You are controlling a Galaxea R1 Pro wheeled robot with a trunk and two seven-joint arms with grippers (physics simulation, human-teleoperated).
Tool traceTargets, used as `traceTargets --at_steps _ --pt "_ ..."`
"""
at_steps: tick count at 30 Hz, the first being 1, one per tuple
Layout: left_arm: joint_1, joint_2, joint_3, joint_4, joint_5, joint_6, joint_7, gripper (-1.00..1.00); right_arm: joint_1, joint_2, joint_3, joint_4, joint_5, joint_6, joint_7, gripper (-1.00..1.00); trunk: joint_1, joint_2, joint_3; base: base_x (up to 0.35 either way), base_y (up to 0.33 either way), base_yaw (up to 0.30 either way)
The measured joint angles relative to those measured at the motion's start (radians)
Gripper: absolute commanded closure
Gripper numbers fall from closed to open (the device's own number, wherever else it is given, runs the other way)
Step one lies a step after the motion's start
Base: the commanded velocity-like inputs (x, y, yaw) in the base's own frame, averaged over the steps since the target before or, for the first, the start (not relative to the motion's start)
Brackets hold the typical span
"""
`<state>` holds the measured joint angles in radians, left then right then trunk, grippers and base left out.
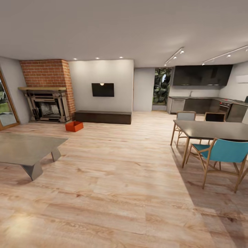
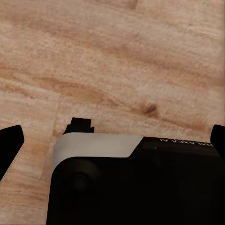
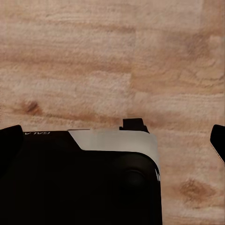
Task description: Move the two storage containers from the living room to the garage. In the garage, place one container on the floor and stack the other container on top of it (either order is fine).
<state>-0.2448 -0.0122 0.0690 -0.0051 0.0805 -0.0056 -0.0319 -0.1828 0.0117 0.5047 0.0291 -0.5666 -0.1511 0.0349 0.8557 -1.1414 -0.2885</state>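
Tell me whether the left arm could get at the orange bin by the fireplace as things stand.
Probably not. The storage container sits far across the light wood floor, beside the brick fireplace, well away from the robot. The left gripper hangs open over bare planks. The way looks free; the base must drive closer.

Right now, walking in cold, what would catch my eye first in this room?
Probably the orange-red storage container on the wood plank floor, between the brick fireplace and the long dark low cabinet. Next, the teal chair by the dark dining table on the right.
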Motion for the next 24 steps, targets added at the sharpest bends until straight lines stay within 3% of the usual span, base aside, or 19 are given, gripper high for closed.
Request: traceTargets --at_steps 24 --pt "0.000 0.000 0.000 0.000 0.000 0.000 0.000 -1.00 0.000 0.000 0.000 0.000 0.000 0.000 0.000 -1.00 0.000 0.000 0.000 0.327 0.000 0.000"
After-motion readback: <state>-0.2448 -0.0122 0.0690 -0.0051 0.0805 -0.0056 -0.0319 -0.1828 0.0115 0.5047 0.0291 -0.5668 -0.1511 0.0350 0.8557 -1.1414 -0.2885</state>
